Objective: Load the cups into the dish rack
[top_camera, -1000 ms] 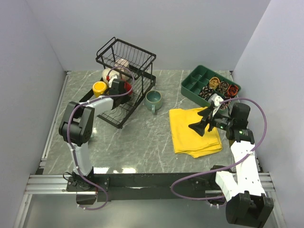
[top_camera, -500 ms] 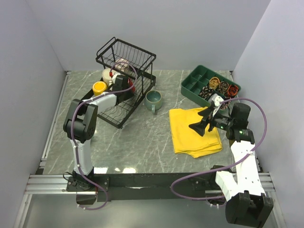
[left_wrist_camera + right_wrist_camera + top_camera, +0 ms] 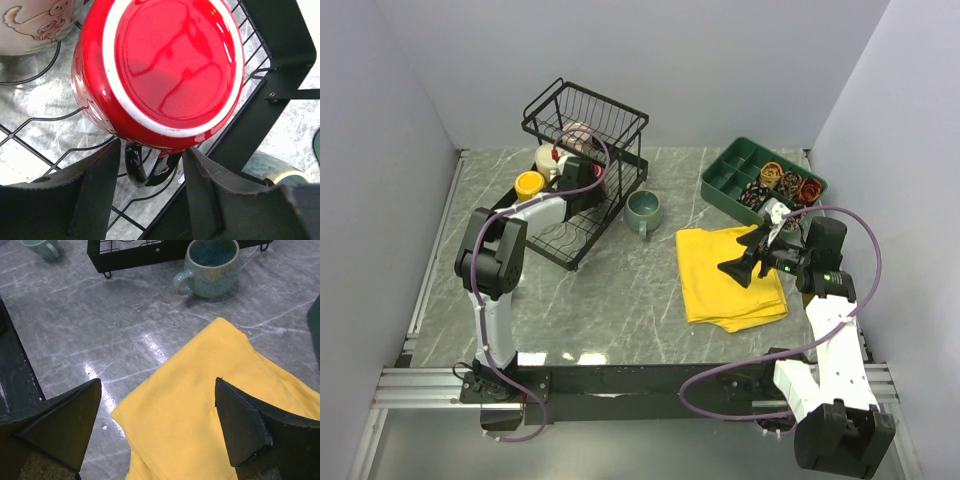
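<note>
Right gripper [image 3: 157, 390]: spread wide, empty, above the yellow cloth [image 3: 200, 405].
Green mug [image 3: 643, 208]: on the table [image 3: 600, 300] beside the rack [image 3: 582, 108]; likely heavy, slick, chippable; take its handle.
Left gripper [image 3: 151, 150]: straddles the handle of the upturned red mug [image 3: 170, 60], lower tier; opening, not clamped.
Wrist view: shows that handle; overhead hides it.

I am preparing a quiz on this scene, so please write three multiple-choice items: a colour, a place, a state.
1. The cloth is: A blue; B yellow; C white.
2. The teal mug stands: A on the cloth; B in the rack; C on the table beside the rack.
3. The right gripper is: A open, empty; B shut on the cloth; C shut on a mug.
Key: B, it shows yellow; C, marble lies under it, beside the rack; A, it is spread wide, holding nothing.
</note>
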Robot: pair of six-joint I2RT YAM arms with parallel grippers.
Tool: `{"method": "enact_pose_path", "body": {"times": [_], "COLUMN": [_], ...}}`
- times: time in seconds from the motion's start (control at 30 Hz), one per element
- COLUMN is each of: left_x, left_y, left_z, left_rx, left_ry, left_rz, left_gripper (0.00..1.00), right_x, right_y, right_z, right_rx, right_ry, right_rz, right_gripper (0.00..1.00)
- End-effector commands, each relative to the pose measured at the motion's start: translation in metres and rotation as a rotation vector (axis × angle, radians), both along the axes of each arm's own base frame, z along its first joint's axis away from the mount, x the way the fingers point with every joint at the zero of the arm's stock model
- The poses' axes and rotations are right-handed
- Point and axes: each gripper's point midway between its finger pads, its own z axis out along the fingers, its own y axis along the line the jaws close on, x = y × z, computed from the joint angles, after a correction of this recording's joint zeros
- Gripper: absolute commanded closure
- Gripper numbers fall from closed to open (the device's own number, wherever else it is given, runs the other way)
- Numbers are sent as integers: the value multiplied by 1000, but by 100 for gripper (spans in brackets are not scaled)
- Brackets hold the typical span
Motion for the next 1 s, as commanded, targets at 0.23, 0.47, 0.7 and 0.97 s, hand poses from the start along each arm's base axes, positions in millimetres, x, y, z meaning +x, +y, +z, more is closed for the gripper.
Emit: {"method": "enact_pose_path", "body": {"times": [0.23,0.47,0.7,0.97], "left_x": [-5,-21,-34,-48], "left_y": [-1,12,21,27], "left_z": [75,72,64,73], "left_rx": [3,60,110,154], "left_ry": [-176,-146,-122,-140], "left_rz": [-61,-55,-71,-113], "left_gripper": [38,35,35,32], "right_x": [4,5,6,7], "right_y": [-3,-4,-6,-7], "right_z": [12,11,11,10], "right_rx": [-9,-16,-20,-26], "right_ry": [-43,-44,-44,-47], "right_rz": [1,-4,-12,-18], "right_gripper": [0,0,0,0]}}
